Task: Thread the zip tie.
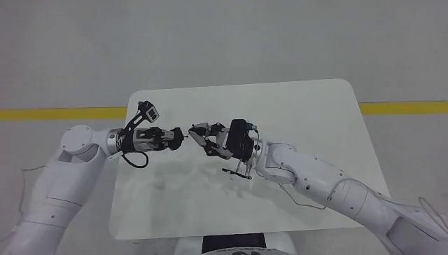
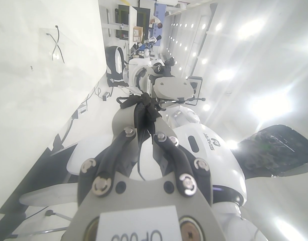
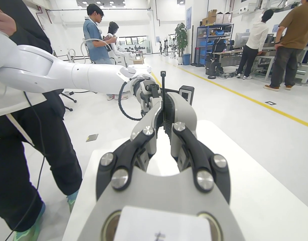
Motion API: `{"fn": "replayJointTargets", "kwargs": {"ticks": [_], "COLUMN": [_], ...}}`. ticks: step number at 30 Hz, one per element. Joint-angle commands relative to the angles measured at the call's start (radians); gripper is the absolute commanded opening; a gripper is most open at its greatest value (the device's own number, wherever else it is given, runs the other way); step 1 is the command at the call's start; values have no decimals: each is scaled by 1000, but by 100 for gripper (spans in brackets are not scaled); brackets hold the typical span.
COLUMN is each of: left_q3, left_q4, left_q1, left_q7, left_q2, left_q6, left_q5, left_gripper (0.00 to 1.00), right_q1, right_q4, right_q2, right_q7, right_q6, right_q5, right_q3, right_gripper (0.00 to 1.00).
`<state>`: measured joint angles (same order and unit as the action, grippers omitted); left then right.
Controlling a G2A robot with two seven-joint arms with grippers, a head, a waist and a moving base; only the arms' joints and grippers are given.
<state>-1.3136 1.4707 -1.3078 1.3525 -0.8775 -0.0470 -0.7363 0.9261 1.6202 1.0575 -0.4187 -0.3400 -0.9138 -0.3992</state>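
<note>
— Where is the zip tie (image 3: 164, 90) right now?
— It is pinched in the right gripper (image 1: 197, 136). Its jaws are closed on the black strap. The strap stands upright between the fingers (image 3: 180, 106), with the square head (image 3: 163, 72) at the top, clear above them.
— And the left gripper (image 1: 176, 138)?
— It is tip to tip with the right one, above the left part of the white counter (image 1: 308, 115), about midway between its near and far edges. The left arm comes in from the left, the right arm from the near right.
— Are the left jaws open?
— No, they are narrow, drawn together. In the left wrist view a thin black length of strap runs back between them toward the wrist, so they grip the zip tie as well. Right at the tips the two grippers crowd together, and I cannot tell where the strap goes.
— Does it touch the counter?
— No, it is held up off it, between the two grippers.
— Anything else about?
— Two spare ties (image 2: 56, 44), both black, lie crossed over each other on a white surface beyond the grippers. I cannot tell which part of the counter that is.
</note>
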Motion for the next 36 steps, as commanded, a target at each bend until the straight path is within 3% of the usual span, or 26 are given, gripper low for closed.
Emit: {"fn": "replayJointTargets", "kwargs": {"ticks": [1, 36], "left_q3": [1, 7], "left_q4": [0, 12], "left_q1": [0, -10], "left_q7": [0, -8], "left_q2": [0, 9], "left_q6": [-1, -4], "left_q5": [-1, -12], "left_gripper": [0, 0], "right_q1": [-1, 6], "right_q4": [-1, 3], "right_q2": [0, -6], "right_q7": [-1, -1], "right_q6": [0, 0], "right_q5": [0, -5], "right_q3": [1, -5], "right_gripper": [0, 0]}}
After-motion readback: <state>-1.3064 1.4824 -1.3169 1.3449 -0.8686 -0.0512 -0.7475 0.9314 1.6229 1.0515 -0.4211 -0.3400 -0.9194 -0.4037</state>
